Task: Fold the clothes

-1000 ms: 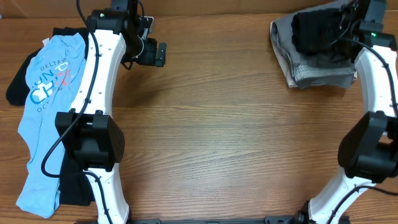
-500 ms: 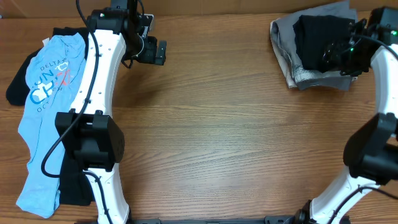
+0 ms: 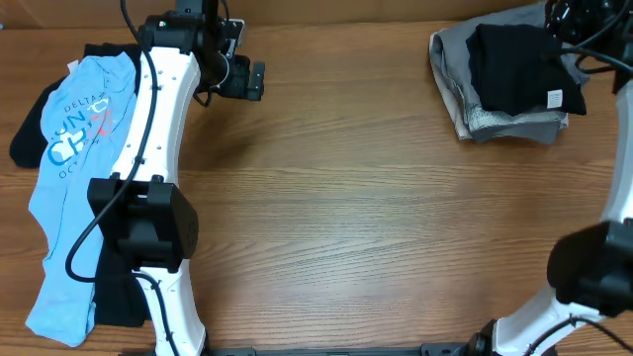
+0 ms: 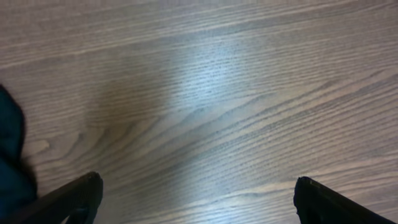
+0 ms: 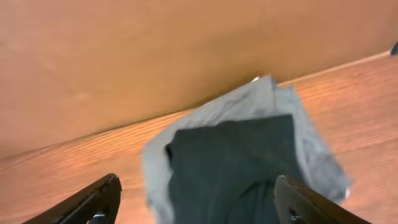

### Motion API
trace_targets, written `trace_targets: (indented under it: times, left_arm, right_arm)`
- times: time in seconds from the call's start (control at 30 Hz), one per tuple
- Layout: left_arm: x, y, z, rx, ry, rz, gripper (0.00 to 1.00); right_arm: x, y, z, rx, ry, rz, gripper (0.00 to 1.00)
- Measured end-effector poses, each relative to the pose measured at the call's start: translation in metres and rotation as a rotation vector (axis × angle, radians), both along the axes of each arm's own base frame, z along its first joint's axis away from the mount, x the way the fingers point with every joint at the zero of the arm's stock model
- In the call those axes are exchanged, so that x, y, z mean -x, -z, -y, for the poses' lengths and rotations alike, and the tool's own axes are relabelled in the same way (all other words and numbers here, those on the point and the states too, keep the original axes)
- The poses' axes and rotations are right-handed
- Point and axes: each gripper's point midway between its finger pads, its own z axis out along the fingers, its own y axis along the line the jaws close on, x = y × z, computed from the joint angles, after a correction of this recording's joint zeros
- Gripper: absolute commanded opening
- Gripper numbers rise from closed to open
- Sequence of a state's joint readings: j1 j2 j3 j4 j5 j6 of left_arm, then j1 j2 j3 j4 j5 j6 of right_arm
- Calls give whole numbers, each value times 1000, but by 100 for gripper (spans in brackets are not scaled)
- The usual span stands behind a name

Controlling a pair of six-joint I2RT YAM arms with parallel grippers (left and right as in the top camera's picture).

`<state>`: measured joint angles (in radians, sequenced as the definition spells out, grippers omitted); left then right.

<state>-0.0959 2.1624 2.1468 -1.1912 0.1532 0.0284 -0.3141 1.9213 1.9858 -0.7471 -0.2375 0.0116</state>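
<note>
A folded black garment [image 3: 516,67] lies on top of a folded grey garment [image 3: 465,79] at the back right of the table. My right gripper [image 3: 582,18] hangs open above their far edge, holding nothing. Its wrist view looks down between the spread fingers [image 5: 102,193] at the black garment [image 5: 236,168] resting on the grey one [image 5: 249,99]. A light blue printed T-shirt [image 3: 69,168] lies spread over black clothes [image 3: 28,133] at the left. My left gripper [image 3: 257,81] stands open over bare wood just right of that pile.
A brown wall [image 5: 155,50] rises right behind the folded stack. More black cloth [image 3: 119,287] lies under the T-shirt near the left arm's base [image 3: 148,222]. A dark cloth edge [image 4: 9,155] shows at the left of the left wrist view.
My right gripper has opened, let go of the black garment and pulled up and back toward the wall. The black garment now lies flat on the grey one. The left arm has not moved.
</note>
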Motion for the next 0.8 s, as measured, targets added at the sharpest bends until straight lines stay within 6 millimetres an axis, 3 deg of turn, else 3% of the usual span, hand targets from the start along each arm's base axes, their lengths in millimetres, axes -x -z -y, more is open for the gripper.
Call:
trace_targets:
  times: [0.13, 0.23, 0.33, 0.37, 0.4, 0.5, 0.6, 0.8]
  left_arm:
    - [-3, -1, 0, 1, 0, 12, 100]
    - [-4, -1, 0, 1, 0, 17, 100]
    - [-4, -2, 0, 2, 0, 17, 100]
    - [-4, -2, 0, 2, 0, 18, 100]
    - [-4, -2, 0, 2, 0, 18, 100]
    - [-4, -2, 0, 2, 0, 18, 100]
    - [-4, -2, 0, 2, 0, 17, 100]
    - [-4, -2, 0, 2, 0, 17, 100]
  right_arm:
    - [-24, 47, 15, 27, 18, -51, 83]
    - [-34, 97, 21, 21, 25, -135, 84]
    - [-36, 151, 22, 3, 27, -239, 88]
    - [-35, 177, 22, -1, 30, -289, 94]
    - [-35, 185, 21, 0, 29, -306, 100]
    - [-34, 226, 18, 14, 38, -385, 100]
    - [-35, 233, 16, 29, 61, -402, 100]
    - [-31, 220, 18, 29, 90, -425, 100]
